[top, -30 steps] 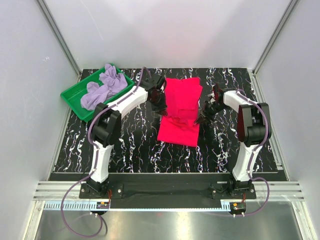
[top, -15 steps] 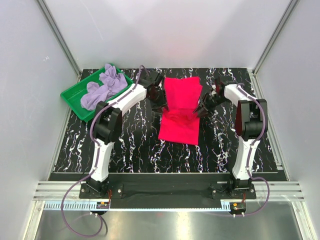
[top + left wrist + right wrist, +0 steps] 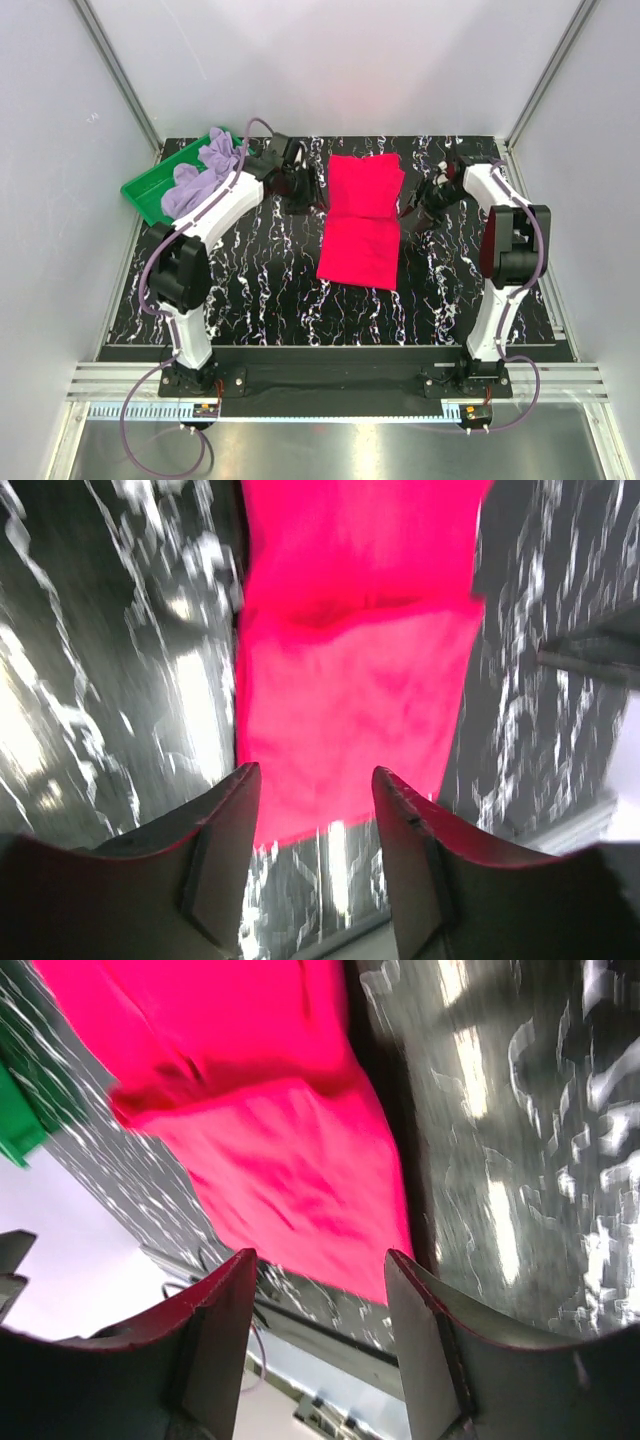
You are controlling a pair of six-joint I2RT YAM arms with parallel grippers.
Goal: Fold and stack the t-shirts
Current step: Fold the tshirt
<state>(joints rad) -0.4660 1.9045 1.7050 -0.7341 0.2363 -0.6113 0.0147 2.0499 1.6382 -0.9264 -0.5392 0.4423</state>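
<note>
Far left: shallow green plastic tray (image 3: pixel 135 190) at the back left corner of the black white-veined surface (image 3: pixel 260 290). A pale lavender cloth t-shirt (image 3: pixel 200 178) sits bunched up in it, one end spilling over the tray's rim. It looks light, limp and all wrinkles, with no clean edge showing. I judge it needs a pinch on a top ridge of cloth, then lifting out and spreading before any fold.

My left pincer (image 3: pixel 300 185) hangs just left of the red shirt's far half. The jaws are spread and nothing is between them; the left wrist view (image 3: pixel 315 780) shows only cloth and surface below.

Middle: the bright crimson cloth t-shirt (image 3: pixel 360 225) lies flat as a long narrow rectangle with a crease across it about halfway. It sits between my two pincers and touches neither. It is soft and thin and will sag and slide on the slick surface. I'd take it at the two near corners, pinching both layers, one corner per pincer, so the fold comes over even.

My right pincer (image 3: pixel 425 203) is just right of that shirt, released, with the gap bare in the right wrist view (image 3: pixel 320 1260).
</note>
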